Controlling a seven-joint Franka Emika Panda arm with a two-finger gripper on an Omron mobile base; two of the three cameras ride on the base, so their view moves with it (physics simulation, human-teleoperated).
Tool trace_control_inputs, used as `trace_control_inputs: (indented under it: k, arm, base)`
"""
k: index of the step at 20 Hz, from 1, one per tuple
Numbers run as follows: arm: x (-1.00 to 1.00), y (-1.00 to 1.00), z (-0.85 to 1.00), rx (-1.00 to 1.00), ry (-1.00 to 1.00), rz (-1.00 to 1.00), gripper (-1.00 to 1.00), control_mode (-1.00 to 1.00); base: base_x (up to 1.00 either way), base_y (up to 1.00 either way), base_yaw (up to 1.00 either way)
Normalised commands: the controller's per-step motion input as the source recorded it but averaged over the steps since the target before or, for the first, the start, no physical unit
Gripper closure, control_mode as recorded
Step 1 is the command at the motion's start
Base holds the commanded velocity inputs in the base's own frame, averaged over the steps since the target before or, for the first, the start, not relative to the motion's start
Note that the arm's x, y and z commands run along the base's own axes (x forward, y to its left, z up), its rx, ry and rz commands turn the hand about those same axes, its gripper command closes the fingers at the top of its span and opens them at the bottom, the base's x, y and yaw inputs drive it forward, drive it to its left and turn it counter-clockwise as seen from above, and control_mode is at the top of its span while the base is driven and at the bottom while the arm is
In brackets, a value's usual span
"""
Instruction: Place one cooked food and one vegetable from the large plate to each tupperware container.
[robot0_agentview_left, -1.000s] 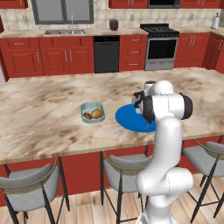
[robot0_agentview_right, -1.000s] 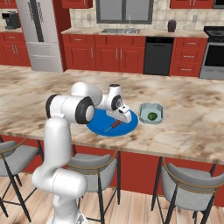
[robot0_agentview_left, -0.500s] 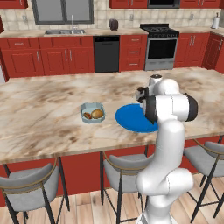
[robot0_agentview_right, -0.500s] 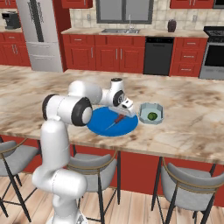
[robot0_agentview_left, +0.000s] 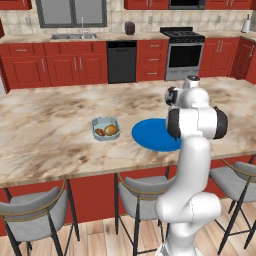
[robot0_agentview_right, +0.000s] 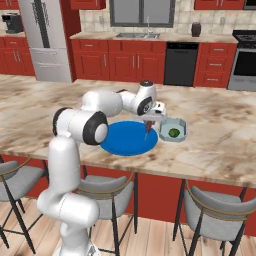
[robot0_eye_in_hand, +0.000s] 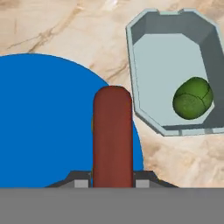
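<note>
Lifted off the large plate (robot0_agentview_left: 156, 135) since a second ago, the arm leaves a filled tub (robot0_agentview_left: 105, 128) behind. From the left, the gripper (robot0_agentview_right: 148, 123), clamped on a sausage (robot0_agentview_right: 147, 131), nears the second tupperware container (robot0_agentview_right: 173, 129). Hand view: the sausage (robot0_eye_in_hand: 112, 135) hangs short of that tub (robot0_eye_in_hand: 175, 70) holding a green vegetable (robot0_eye_in_hand: 193, 98); releasing early drops it on the plate.

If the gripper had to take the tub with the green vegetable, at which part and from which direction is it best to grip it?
Probably by one upright wall of the tub, coming from above with one finger inside and one outside. The walls are thin and the top is open. The far side looks best, since the green vegetable lies against the near wall.
</note>
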Motion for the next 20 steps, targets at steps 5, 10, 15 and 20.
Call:
trace_control_inputs:
  k: [5,10,15,20]
  arm:
    - [0.56,-0.45,0.00,0.00,-0.26,0.24,1.00,-1.00]
    - [0.61,-0.37,0.16,-0.01,0.14,0.11,1.00,-1.00]
    - [0.33,-0.08,0.00,0.01,0.00,0.00,1.00,-1.00]
    - [0.33,-0.09,0.00,0.02,0.05,0.00,1.00,-1.00]
  base:
    - [0.00,0.00,0.00]
    - [0.00,0.00,0.00]
    - [0.00,0.00,0.00]
    - [0.00,0.00,0.00]
